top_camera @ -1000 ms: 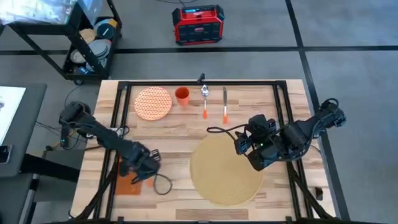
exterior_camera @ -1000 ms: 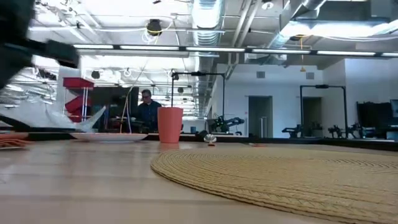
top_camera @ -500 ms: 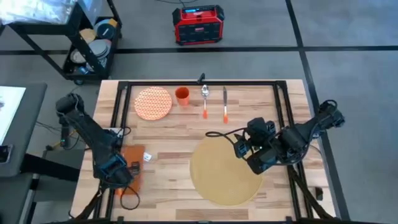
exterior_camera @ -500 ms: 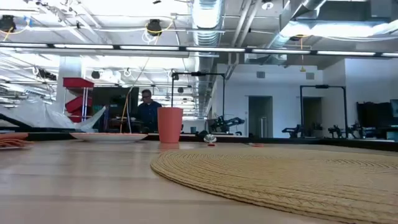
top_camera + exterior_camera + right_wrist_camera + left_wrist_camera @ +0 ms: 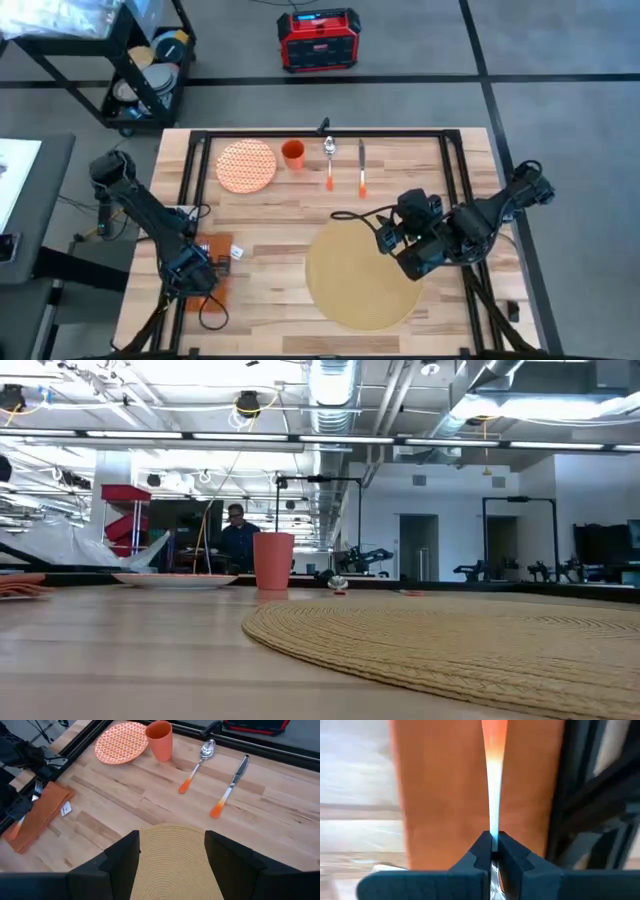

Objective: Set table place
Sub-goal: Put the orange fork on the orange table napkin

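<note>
Placemat: tan round place (image 5: 362, 277) lies flat on the table (image 5: 280, 215), near-right of centre, nothing on it.
Left gripper: left gripper (image 5: 492, 851) low over the orange napkin (image 5: 208, 268) at the table's near-left edge; fingers (image 5: 476, 854) pinched nearly shut on a thin handle fading orange to pale, which I take for the fork (image 5: 26, 805), its tines showing in the right wrist view.
Right gripper: right gripper (image 5: 172, 856) hovers above the placemat's far edge, fingers spread wide, holding nothing.
Unplaced ware: patterned plate (image 5: 246, 165), orange cup (image 5: 293, 153), spoon (image 5: 329, 160) and knife (image 5: 361, 167) in a row along the far side, well apart from the placemat.
Step in hand: judged to be laying the fork down on the napkin; setting barely begun.
Next move: likely let go of the fork, leaving it in place without dragging the napkin.
Risk: thin handle may twist in so narrow a pinch.
</note>
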